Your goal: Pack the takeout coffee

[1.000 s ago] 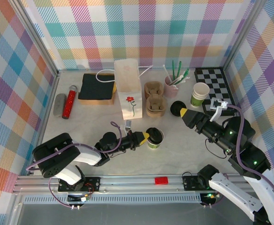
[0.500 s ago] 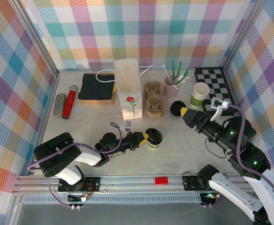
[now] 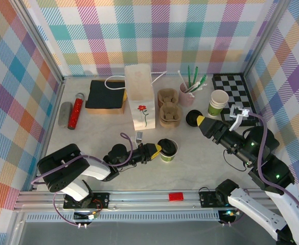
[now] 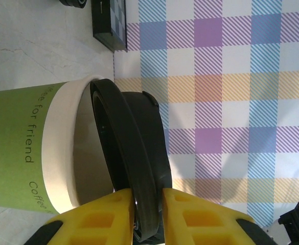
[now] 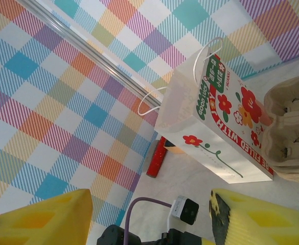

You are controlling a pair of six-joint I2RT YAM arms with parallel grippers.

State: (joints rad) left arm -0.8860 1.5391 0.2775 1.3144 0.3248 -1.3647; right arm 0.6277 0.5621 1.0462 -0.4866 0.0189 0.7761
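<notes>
Change: little has shifted; your left gripper remains at the cup.
Grip: its fingers flank the tilted lid to seat it; you cannot tell whether they pinch.
Coffee: the takeout coffee stands on the tabletop, near the white bag.
Right: your right gripper is spread, empty.

"for friend" on cup, "FILLED WITH" on bag

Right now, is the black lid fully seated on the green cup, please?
Not seated: the black lid is tilted off the white rim of the green cup, its inside showing; the left hand pinches the lid.
</notes>
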